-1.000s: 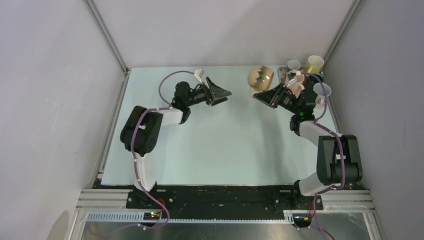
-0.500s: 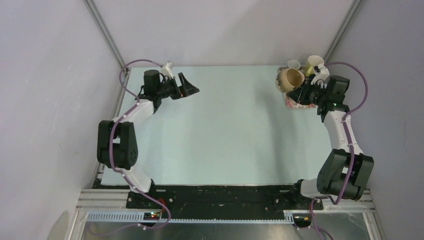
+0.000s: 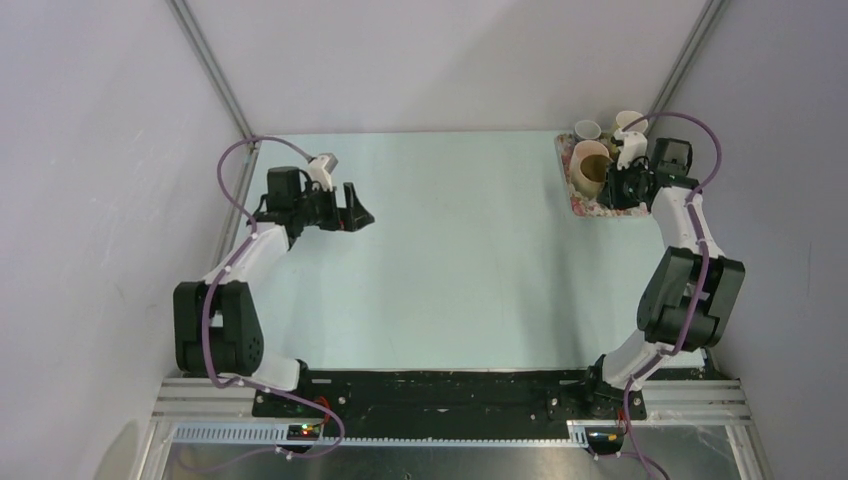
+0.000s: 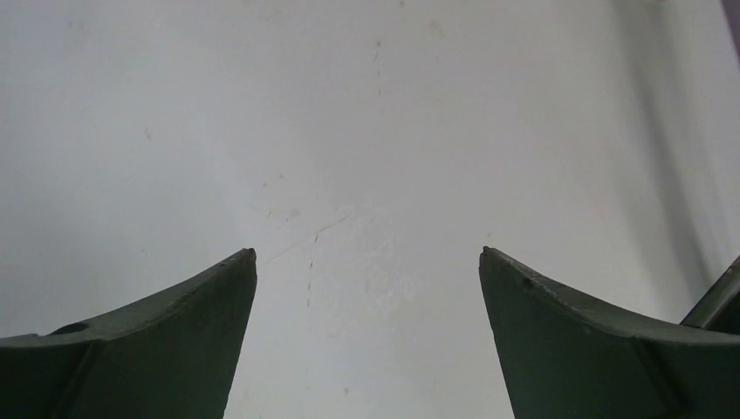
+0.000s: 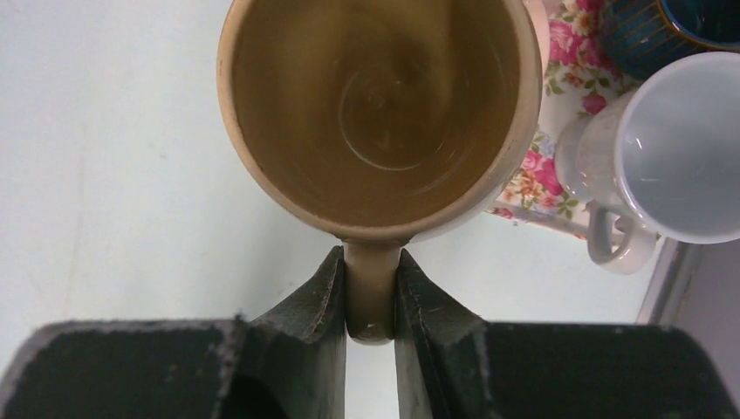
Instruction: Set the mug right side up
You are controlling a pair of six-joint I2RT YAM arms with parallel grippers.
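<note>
Mug [image 5: 375, 105] has swung upright over floral mat [image 5: 529, 187] beside white cup [image 5: 672, 148], right gripper [image 5: 371, 292] pinching its handle, left gripper [image 4: 366, 255] spread.

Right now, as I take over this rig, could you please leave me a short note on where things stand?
Left gripper: open, empty, over bare table on the left.
Right gripper: shut on the handle of the tan mug.
Position: the mug is mouth up at the far right corner, partly over the floral mat, beside a white cup and a blue mug.
Done: mug is right side up.
Left: confirm it rests on the mat (cannot tell from here), open the right jaws, withdraw.
</note>
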